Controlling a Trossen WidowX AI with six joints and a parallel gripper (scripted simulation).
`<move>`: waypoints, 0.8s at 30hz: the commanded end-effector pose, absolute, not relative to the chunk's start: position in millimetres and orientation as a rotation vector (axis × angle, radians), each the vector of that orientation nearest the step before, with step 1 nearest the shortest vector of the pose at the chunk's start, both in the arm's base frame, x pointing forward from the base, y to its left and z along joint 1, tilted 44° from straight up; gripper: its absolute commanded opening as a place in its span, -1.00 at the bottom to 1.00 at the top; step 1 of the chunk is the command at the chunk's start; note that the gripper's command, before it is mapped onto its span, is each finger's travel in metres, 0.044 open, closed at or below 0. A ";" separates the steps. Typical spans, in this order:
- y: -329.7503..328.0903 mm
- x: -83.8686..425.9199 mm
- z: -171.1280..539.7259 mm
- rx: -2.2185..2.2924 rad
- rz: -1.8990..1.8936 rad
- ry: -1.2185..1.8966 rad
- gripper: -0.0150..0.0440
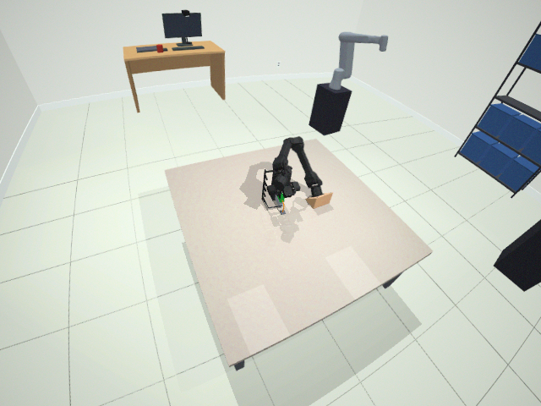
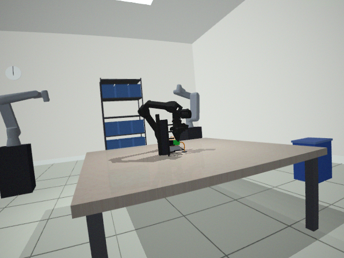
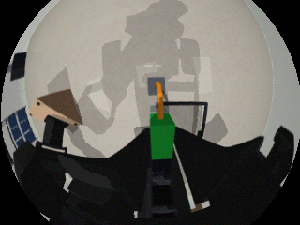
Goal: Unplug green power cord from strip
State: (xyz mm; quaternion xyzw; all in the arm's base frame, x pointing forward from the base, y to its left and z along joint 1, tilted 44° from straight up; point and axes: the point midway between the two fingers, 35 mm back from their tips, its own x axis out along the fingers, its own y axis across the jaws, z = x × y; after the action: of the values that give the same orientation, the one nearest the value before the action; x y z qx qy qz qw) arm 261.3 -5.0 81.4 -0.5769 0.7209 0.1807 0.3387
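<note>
The worktop (image 1: pixel 244 262) is a pale, wood-grained square slab on dark legs, standing on a tiled floor (image 1: pixel 87 244). Directly under the pincer (image 3: pixel 163 169) sits a black wire-frame stand (image 1: pixel 267 192) with the grey power strip (image 3: pixel 157 85). Just beside the pincer, to its side, a tan wedge-shaped block (image 1: pixel 319 200) carries the arm's base.

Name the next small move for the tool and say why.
Probably pull the green plug straight away from the power strip. The tool is shut on the plug, and in the exterior view the plug sits right at the strip, so it looks not yet unplugged. Opening comes after it is free.
</note>
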 end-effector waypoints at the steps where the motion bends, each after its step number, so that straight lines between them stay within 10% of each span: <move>1: 12.4 269.5 70.6 -1.486 0.493 1.838 -0.49; 21: 38.1 277.9 52.2 -1.489 0.495 1.837 -0.49; 24: 31.6 274.4 53.6 -1.493 0.494 1.838 -0.22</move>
State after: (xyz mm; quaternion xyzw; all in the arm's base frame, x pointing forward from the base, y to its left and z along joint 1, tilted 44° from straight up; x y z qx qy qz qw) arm 274.2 32.7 52.6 -0.5788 0.7123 0.1931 0.3470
